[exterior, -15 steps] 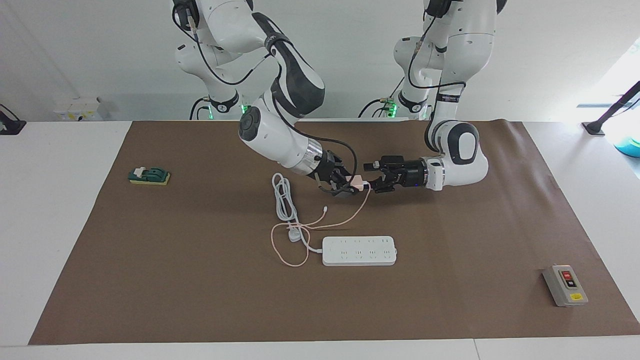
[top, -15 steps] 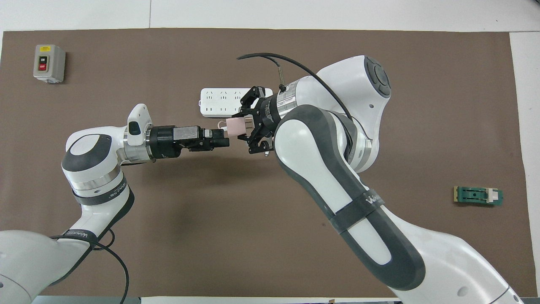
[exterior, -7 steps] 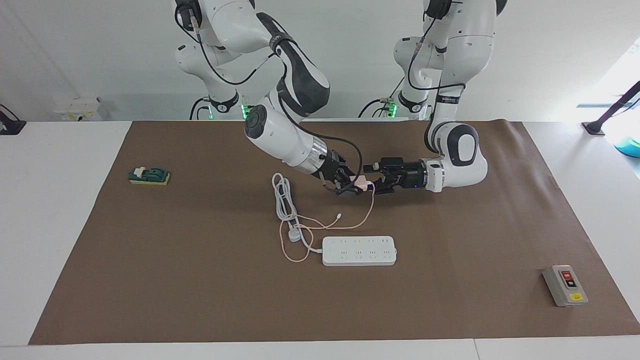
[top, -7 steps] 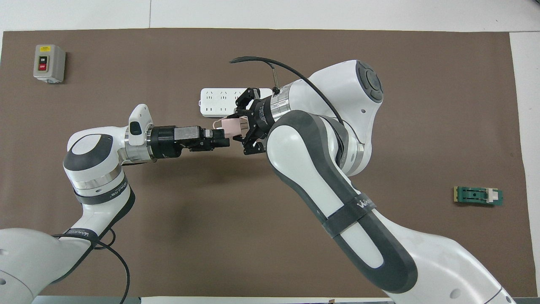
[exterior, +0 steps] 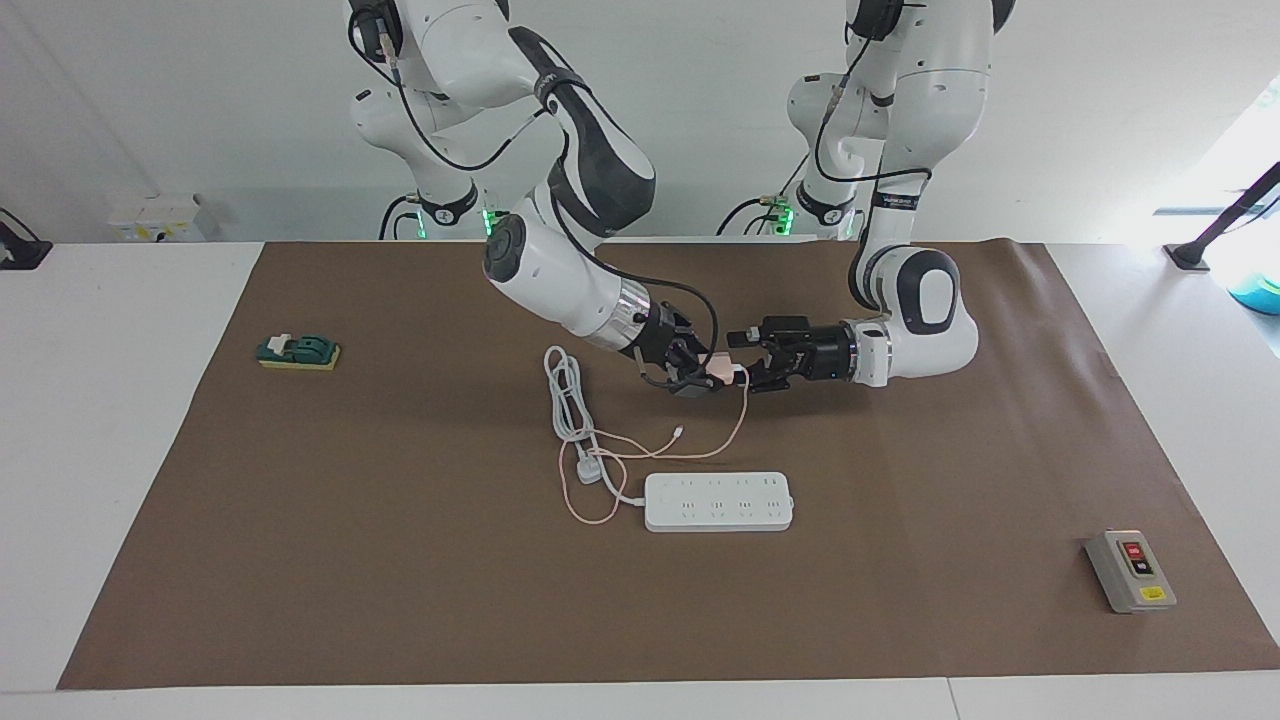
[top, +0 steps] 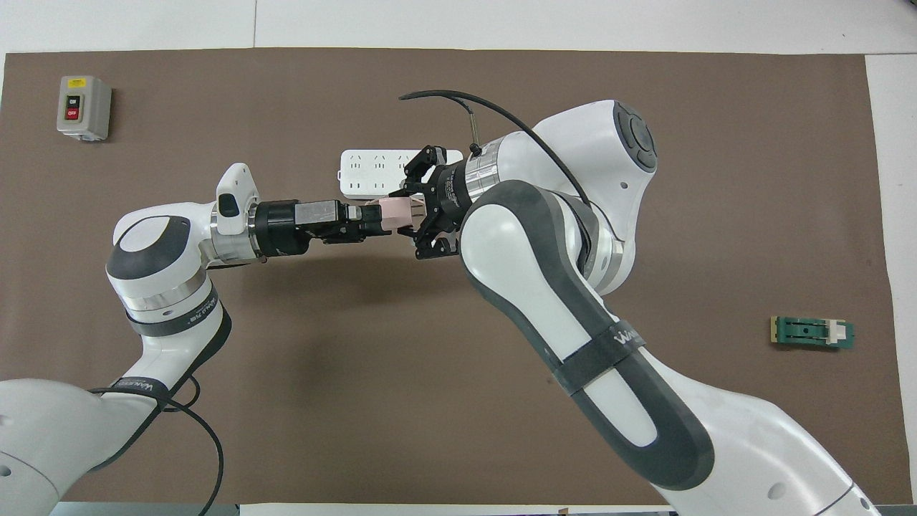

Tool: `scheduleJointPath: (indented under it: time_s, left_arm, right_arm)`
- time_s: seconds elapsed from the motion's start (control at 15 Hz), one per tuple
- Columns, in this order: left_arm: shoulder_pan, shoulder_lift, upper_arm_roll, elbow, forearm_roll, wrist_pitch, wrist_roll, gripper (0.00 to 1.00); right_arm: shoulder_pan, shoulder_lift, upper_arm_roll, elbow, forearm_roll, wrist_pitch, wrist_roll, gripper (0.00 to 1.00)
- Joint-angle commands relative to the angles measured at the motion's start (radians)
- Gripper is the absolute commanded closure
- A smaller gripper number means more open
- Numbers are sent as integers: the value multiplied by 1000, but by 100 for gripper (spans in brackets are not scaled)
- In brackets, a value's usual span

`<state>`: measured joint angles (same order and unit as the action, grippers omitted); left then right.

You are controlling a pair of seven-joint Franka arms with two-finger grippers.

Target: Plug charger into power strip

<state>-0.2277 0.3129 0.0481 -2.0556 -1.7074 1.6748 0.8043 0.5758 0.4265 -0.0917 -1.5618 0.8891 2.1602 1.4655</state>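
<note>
arms: glossy white shells, dark grey joint panels | wrists: silver rings, black bands with white lettering | grippers: black, left gripper [exterior: 752, 368], right gripper [exterior: 700, 375] | cables: black, looping along arms | bases: green lights

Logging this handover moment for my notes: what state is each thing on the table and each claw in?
charger: lifted off the table, held by the right claw alone, cable hanging down to the mat.
power strip: flat on the mat, nothing plugged in.
right claw: shut on the charger.
left claw: at the charger's other end, still open.
grey switch box: untouched, lying flat.
</note>
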Motion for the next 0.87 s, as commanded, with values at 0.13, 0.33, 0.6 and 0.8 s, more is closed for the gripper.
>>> scheduleJointPath:
  time_s: [0.13,0.33,0.6,0.8]
  left_arm:
    - [-4,49,-1,45,-32,-21,13,0]
    - [-2,51,-1,42,-32,-23,15,0]
    - [-4,48,1,38,-31,-30,15,23]
    - [-1,41,-1,35,-26,-52,6,48]
  right_arm:
    - [-5,3,3,3,24,3,19,100]
    - [-4,3,3,3,24,4,19,100]
    - [-5,3,3,3,24,6,19,100]
    - [-5,3,3,3,25,6,19,100]
